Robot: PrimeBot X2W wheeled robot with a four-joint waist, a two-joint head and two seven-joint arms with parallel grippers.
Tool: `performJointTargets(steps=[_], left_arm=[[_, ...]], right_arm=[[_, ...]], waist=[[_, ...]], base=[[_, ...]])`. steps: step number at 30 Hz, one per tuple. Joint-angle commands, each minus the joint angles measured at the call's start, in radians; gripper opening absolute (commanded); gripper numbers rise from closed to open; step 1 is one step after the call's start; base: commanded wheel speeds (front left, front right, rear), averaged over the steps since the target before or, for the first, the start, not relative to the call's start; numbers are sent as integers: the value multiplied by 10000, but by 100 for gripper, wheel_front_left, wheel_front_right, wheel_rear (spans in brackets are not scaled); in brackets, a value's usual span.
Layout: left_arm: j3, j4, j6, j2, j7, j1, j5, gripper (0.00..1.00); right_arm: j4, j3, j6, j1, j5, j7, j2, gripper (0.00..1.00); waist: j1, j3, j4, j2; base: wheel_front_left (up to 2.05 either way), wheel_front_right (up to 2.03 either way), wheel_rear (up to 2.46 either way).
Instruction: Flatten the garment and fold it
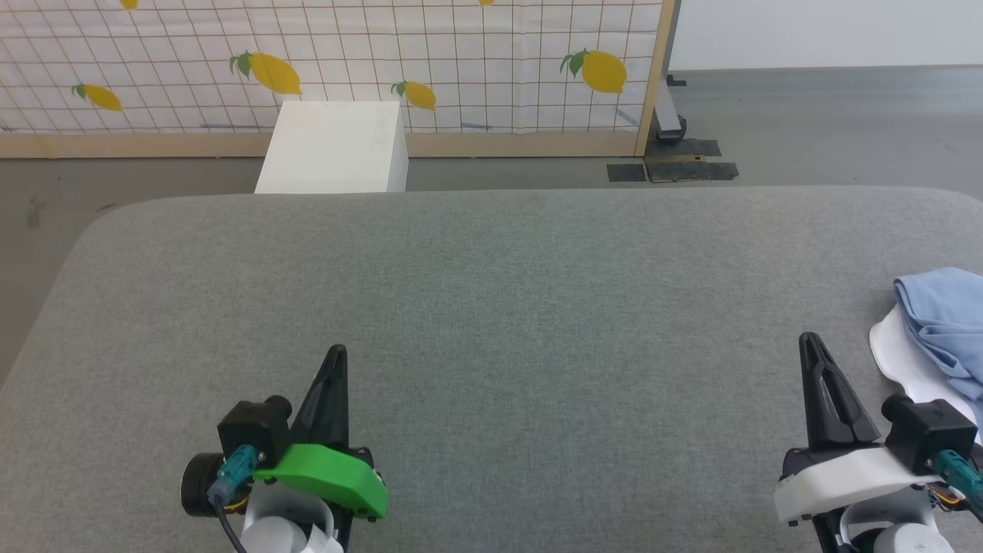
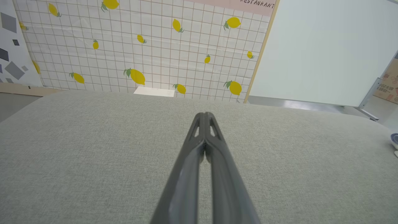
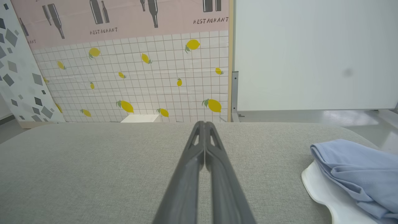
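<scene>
Across the grey padded table (image 1: 491,307) we find the garment (image 1: 941,322) bunched at the right edge, just right of our right gripper (image 1: 809,342) and well apart from our left gripper (image 1: 336,353), both pressed together on nothing, so the right arm sits nearer.

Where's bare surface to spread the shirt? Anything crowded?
Free: grey fabric surface from the shut left fingers across to the shut right fingers, and back to its far edge near the white box. Crowded: right edge, where the crumpled light blue knit shirt with white panel lies beside the right fingers.
</scene>
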Motion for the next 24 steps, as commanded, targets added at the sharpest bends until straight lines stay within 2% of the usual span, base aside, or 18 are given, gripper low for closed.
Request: performJointTargets(steps=[1, 24], left_arm=[[46, -109, 48, -4, 49, 80, 107, 0], [274, -601, 159, -13, 556, 264, 594, 0]], right_arm=[[-65, 21, -2, -4, -99, 70, 4, 0], [-231, 181, -5, -13, -326, 452, 12, 0]], waist=[[0, 1, -2, 0], [0, 19, -29, 0]], base=[[0, 0, 0], [0, 0, 0]])
